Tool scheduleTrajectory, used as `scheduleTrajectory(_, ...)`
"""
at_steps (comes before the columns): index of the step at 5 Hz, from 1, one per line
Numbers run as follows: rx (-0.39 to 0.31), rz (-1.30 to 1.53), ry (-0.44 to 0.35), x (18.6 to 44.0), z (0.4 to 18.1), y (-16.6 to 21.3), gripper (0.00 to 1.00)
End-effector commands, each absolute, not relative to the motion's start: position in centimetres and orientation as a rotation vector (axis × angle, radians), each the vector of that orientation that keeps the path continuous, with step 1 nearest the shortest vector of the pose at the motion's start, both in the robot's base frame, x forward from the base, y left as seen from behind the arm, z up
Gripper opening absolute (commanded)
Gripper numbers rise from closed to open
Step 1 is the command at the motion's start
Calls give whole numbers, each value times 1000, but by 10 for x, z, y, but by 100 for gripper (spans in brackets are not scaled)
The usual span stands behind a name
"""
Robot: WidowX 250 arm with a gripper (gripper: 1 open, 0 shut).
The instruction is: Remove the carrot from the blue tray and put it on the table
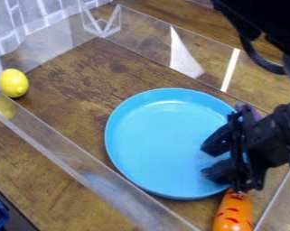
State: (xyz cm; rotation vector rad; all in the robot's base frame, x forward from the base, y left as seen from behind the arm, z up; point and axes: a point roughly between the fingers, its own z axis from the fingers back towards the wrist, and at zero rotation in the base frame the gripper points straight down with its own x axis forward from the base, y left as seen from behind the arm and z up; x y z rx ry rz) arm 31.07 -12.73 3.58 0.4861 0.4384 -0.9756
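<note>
The carrot (pixel 234 212) lies on the desk (pixel 98 86) at the bottom edge of the view, just outside the rim of the blue tray (pixel 165 144). The black gripper (pixel 238 155) hangs over the tray's right rim, directly above the carrot, its jaws released and grasping nothing. A yellow lemon (pixel 12 83) sits far left.

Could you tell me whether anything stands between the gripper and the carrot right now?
Nothing visible does. The gripper hangs just above the carrot, which lies on the table beside the blue tray.
</note>
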Motion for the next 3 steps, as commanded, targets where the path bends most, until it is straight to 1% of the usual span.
scheduleTrajectory(1, 489, -1012, 378, 312, 60, -153, 100)
scheduleTrajectory(3, 526, -1153, 377, 301, 51, -162, 100)
